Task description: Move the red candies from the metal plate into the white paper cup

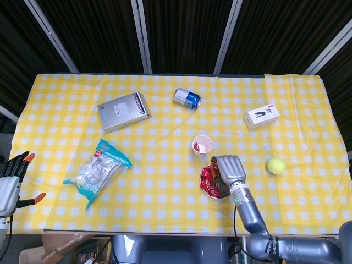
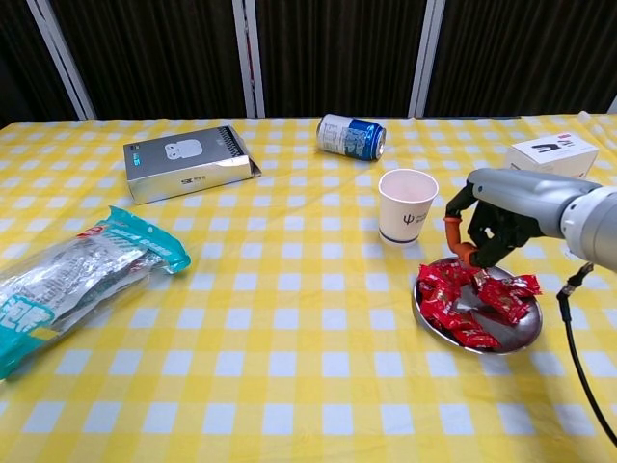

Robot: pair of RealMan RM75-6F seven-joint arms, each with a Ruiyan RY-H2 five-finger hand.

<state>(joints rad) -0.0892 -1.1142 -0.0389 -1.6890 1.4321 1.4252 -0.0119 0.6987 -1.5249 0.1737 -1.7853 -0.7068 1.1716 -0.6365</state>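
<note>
The metal plate [image 2: 528, 326] [image 1: 203, 181] lies near the table's front right, heaped with red candies [image 2: 463, 309] [image 1: 208, 179]. Just behind it to the left stands the white paper cup [image 2: 407, 205] [image 1: 202, 144]; from above, something red shows inside it. My right hand [image 2: 494, 224] [image 1: 228, 168] hangs above the plate's far edge, a little right of the cup, fingers curled downward. Its orange fingertips are closed with nothing between them, just over the pile. My left hand [image 1: 12, 177] is off the table's left edge, fingers apart, holding nothing.
A blue can [image 2: 351, 136] lies on its side behind the cup. A grey box [image 2: 188, 162] and a teal snack bag [image 2: 77, 275] are on the left, a white box [image 2: 549, 159] at the right, and a tennis ball [image 1: 276, 165] right of the plate.
</note>
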